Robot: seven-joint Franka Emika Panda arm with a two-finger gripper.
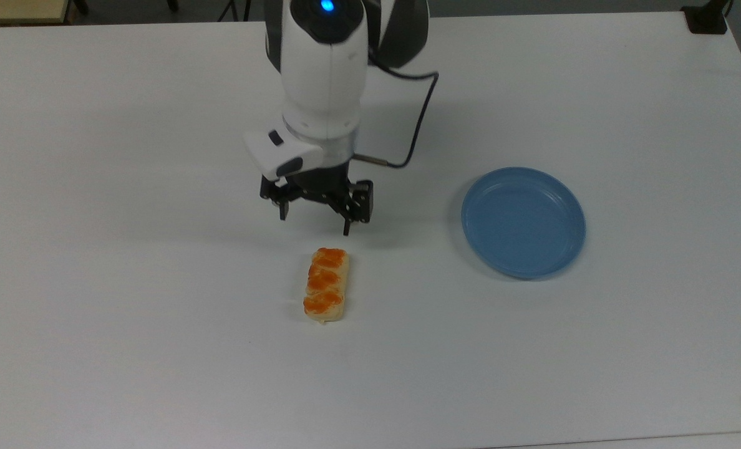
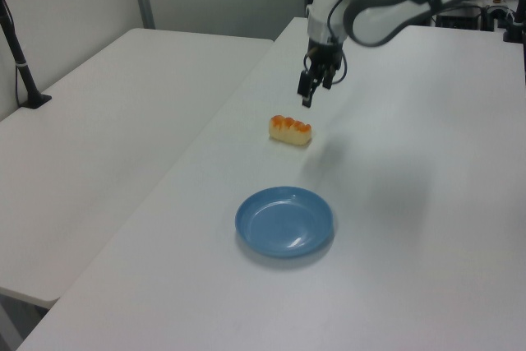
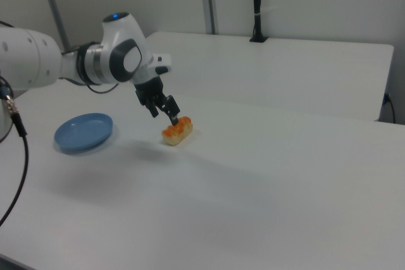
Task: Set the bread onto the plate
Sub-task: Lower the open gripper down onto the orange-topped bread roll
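Top view, fingers [image 1: 315, 225] spread apart, hovering just above bread [image 1: 326, 284], plate [image 1: 523, 222] well apart.

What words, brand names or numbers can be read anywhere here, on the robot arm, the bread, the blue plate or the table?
None: there is no readable text.
The bread: glazed bumps, no label.
The plate: plain blue, no mark.
The arm: white casing with a blue light, no lettering to be made out.
The tool: black, no marking.
The table: plain white.
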